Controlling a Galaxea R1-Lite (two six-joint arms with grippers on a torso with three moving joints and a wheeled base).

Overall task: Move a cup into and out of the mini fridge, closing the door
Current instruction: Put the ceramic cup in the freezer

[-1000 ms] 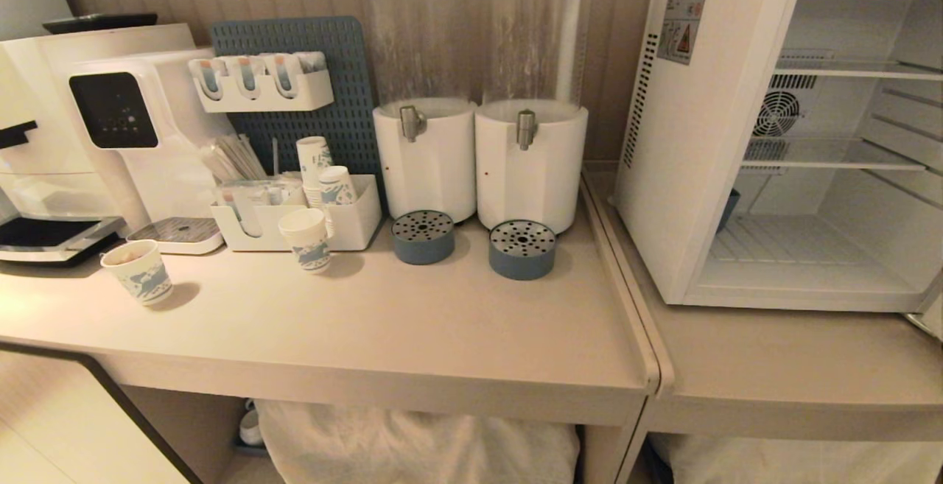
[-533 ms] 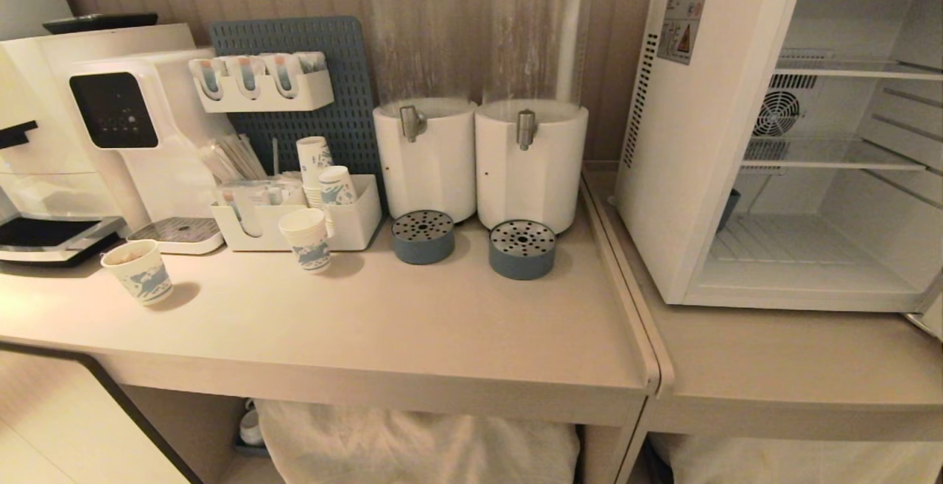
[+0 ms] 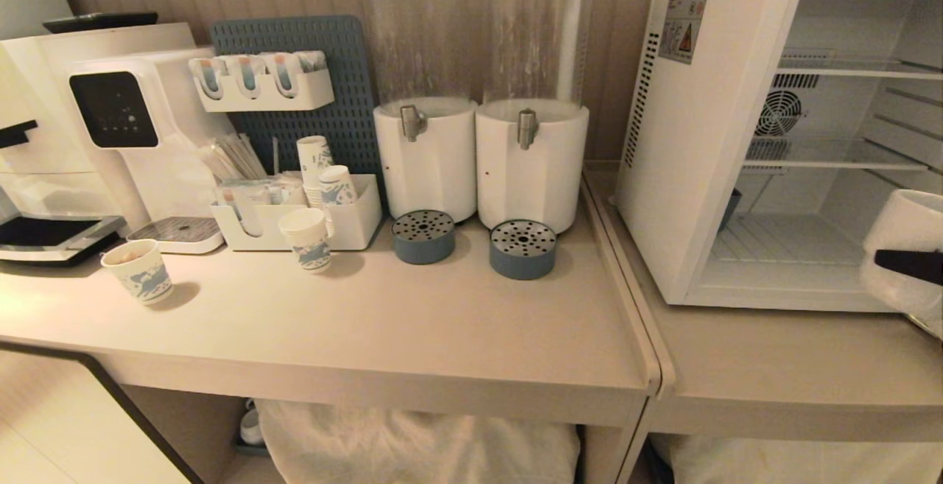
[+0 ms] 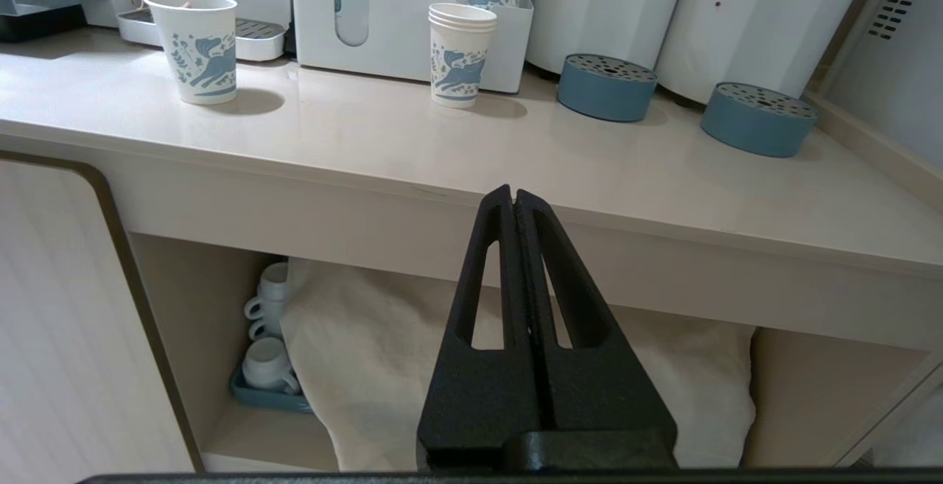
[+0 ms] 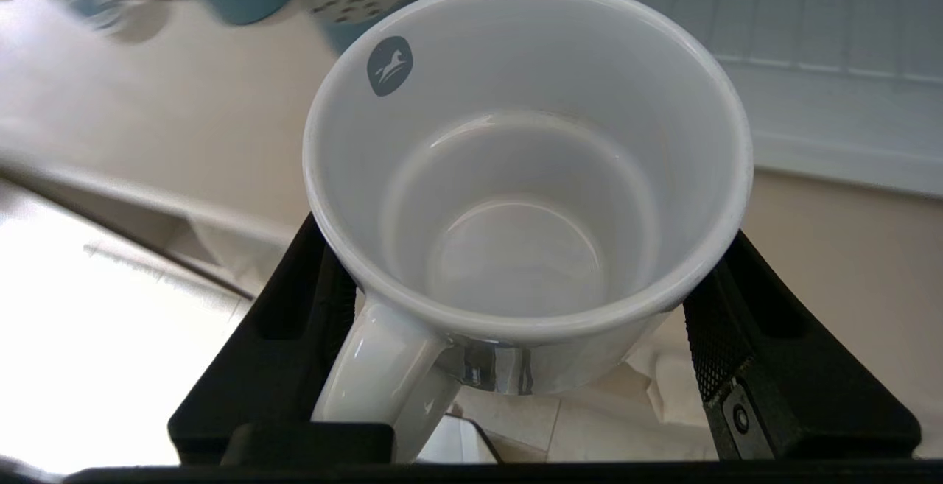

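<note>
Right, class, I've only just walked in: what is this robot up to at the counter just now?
The right gripper is holding the white cup by its sides, in front of the mini fridge, whose front stands open. The cup is empty and upright, not yet inside; a blue container stands on the bottom shelf. The left gripper hangs shut and idle below the counter's edge.

The head view looks down on the long beige counter [image 3: 383, 322]; the left wrist view faces its front edge [image 4: 412, 189] from lower down.
</note>
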